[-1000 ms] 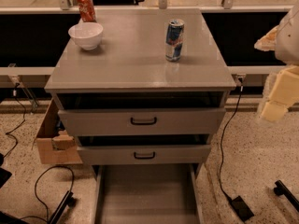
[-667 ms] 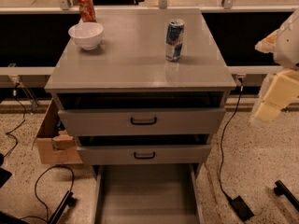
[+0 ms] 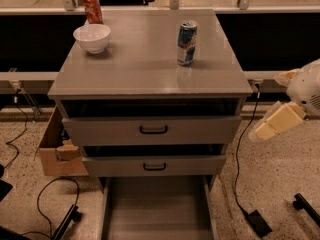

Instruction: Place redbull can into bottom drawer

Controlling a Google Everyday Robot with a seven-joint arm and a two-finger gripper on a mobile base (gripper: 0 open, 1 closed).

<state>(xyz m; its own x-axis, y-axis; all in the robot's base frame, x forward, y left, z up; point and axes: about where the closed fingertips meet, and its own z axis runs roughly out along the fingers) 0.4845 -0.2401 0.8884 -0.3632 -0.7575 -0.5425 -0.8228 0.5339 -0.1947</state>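
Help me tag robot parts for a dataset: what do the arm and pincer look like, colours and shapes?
The pincer, at the right edge beside the cabinet, is a pale cream, blocky piece tapering toward its tip. Behind it the arm has a rounded white shell. No cables or markings show on either.

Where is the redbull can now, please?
The can stands upright on the cabinet top, right of centre; the gripper hangs off its right side.
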